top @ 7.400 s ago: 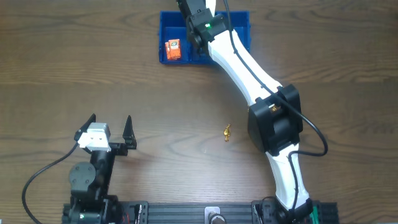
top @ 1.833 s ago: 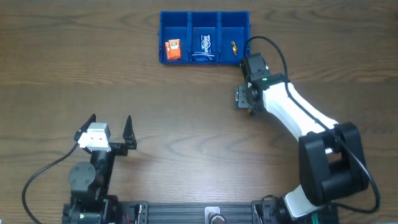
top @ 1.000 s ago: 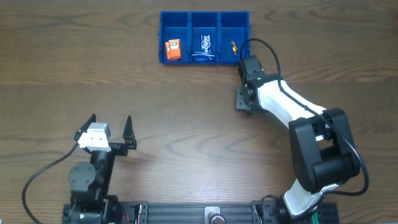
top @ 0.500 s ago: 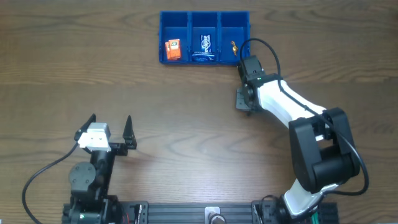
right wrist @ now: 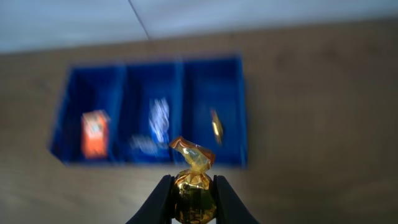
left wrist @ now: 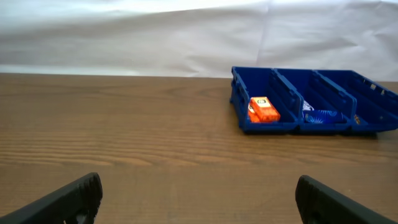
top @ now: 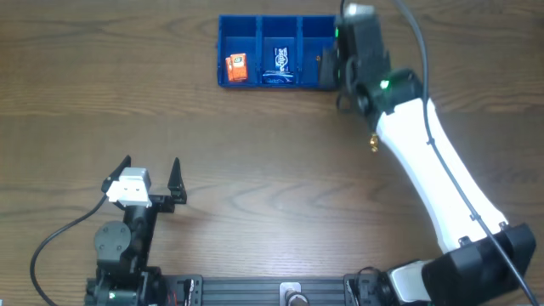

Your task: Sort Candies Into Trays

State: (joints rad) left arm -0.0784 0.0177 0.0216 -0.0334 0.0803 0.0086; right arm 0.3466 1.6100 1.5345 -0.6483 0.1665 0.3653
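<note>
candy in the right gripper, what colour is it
Gold; the candy shows best in the right wrist view.

From above, the right arm (top: 425, 144) hides part of the right compartment of the tray (top: 242, 34). In the right wrist view the tray and its candies (right wrist: 94, 132) are blurred.

This looks like a robotics lab. A wood-grain table (top: 212, 119) carries a black mounting rail (top: 238, 286). A plain white sheet (left wrist: 155, 31) hangs behind it
</note>
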